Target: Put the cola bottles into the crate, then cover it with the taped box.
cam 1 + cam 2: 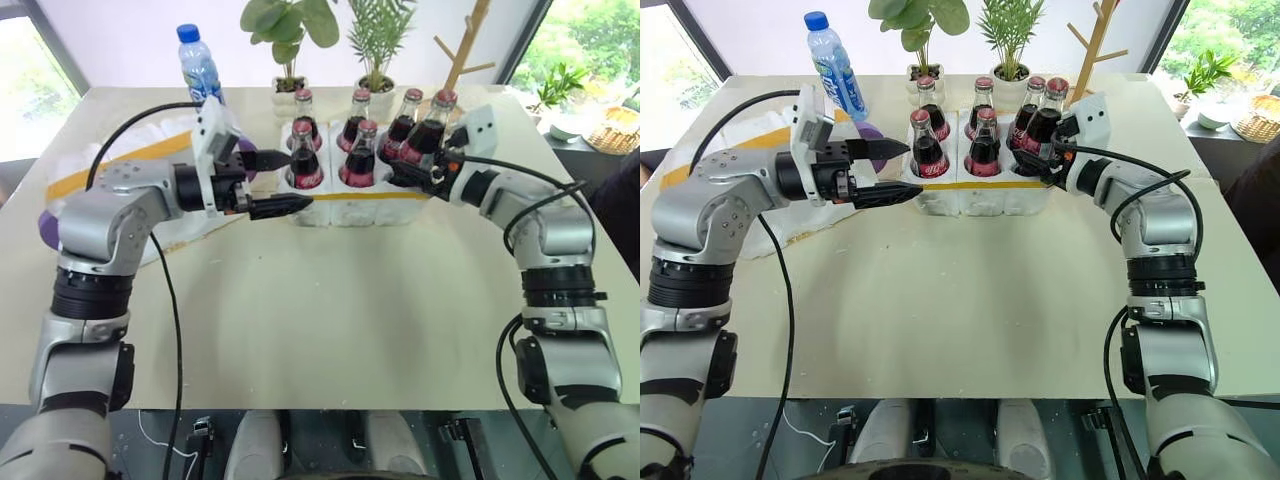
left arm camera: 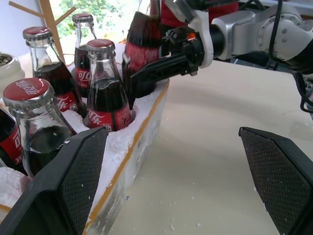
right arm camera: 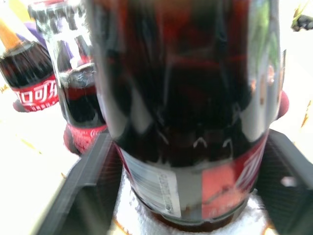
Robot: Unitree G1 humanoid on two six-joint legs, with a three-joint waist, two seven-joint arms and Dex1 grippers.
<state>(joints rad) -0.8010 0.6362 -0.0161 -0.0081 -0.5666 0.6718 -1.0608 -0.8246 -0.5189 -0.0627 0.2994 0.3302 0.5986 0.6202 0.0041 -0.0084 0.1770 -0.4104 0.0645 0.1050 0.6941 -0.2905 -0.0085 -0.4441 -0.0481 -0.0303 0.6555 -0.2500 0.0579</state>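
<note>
Cream tabletop [image 1: 330, 330] filled the head view's middle, windows and potted plants [image 1: 290, 40] behind; the crate [image 1: 350, 205] with the cola bottles [image 1: 358, 155] sat upper centre, the taped box [image 1: 120, 170] at left. Left wrist view: the left gripper [image 2: 181, 181] gaped empty beside the crate. Right wrist view: the right gripper [image 3: 190, 186] straddled a bottle [image 3: 186, 98], grip unclear.

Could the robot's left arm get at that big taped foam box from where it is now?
Probably yes. The taped box lies just behind the left arm, whose fingers are open and empty, pointing at the crate. Nothing stands between them, but the arm would have to swing back.
</note>
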